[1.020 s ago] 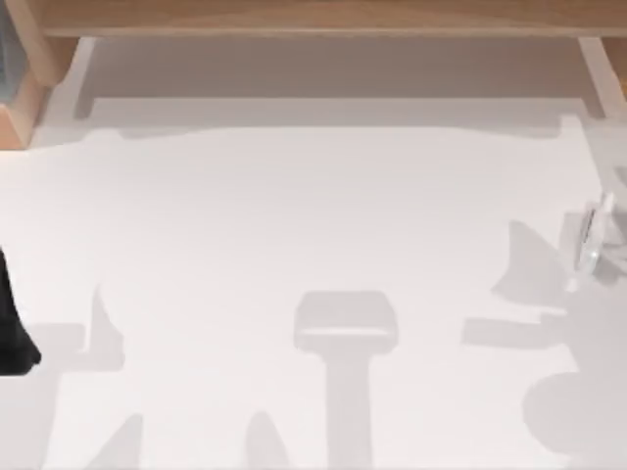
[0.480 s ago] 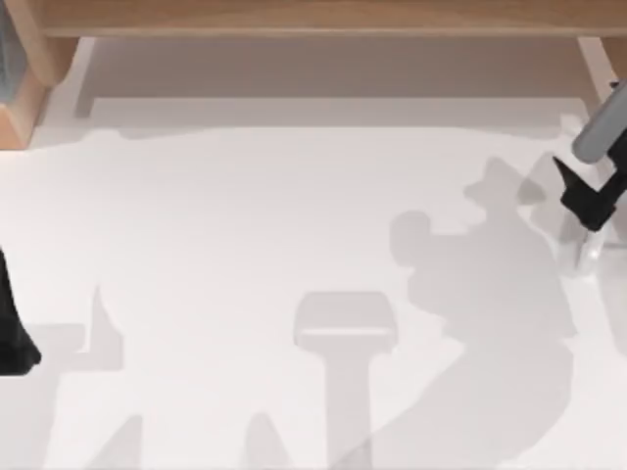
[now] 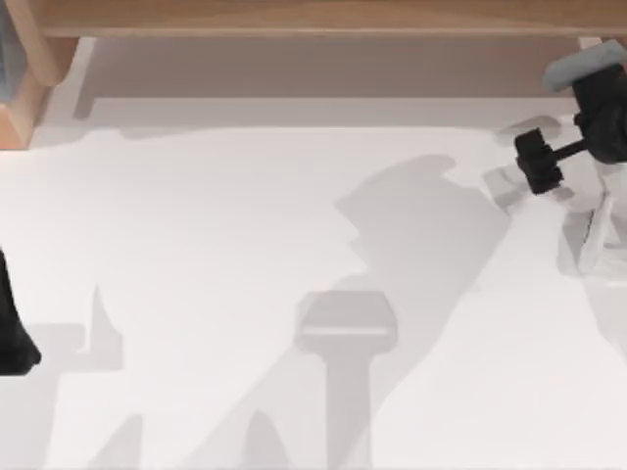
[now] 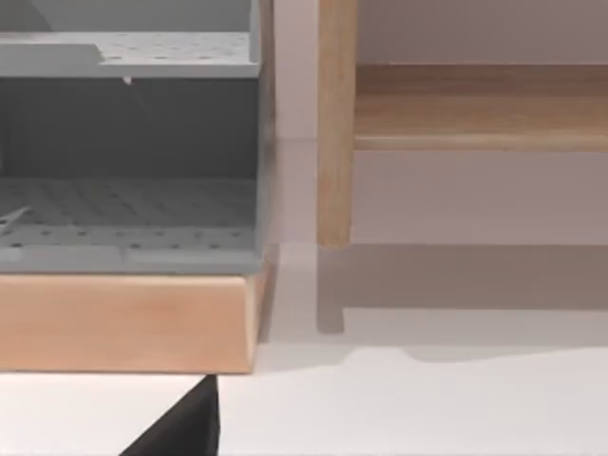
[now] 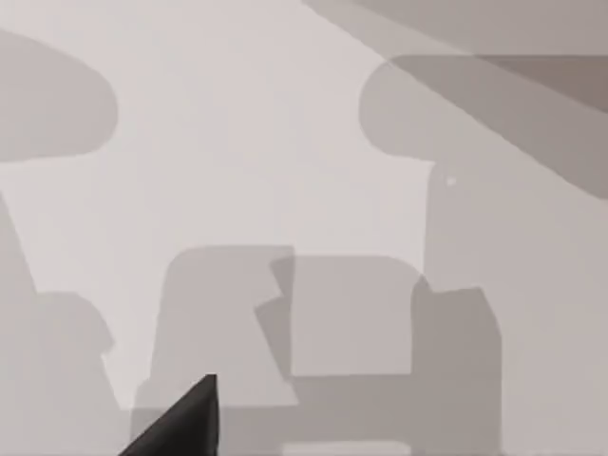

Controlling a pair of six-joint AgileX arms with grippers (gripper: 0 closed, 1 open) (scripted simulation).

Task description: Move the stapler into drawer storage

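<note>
The right gripper (image 3: 539,164) is hanging over the far right corner of the white table (image 3: 294,225), just up and left of the stapler (image 3: 592,235), which is lying near the table's right edge, and honestly I cannot tell how far its fingers are spread or if they're on anything. The left gripper (image 3: 15,328) is sitting parked at the left edge, facing a wooden cabinet (image 4: 133,323) with grey perforated shelves (image 4: 128,228) in its wrist view, same deal on its fingers.
</note>
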